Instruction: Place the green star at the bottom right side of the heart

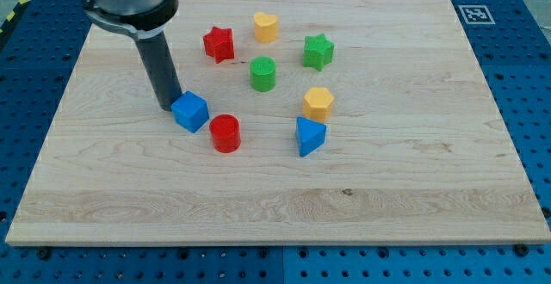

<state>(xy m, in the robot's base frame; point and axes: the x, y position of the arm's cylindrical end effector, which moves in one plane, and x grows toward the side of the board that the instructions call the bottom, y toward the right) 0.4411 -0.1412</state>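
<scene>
The green star (318,52) lies on the wooden board, right of and a little below the yellow heart (266,27) near the view's top. My tip (169,108) rests at the left of the blue cube (190,111), touching or nearly touching it, far to the left of and below the star and the heart.
A red star (219,43) lies left of the heart. A green cylinder (263,74) stands below the heart. A yellow hexagon (318,103), a blue triangle (309,136) and a red cylinder (225,133) lie lower down. The board (413,172) sits on a blue pegboard.
</scene>
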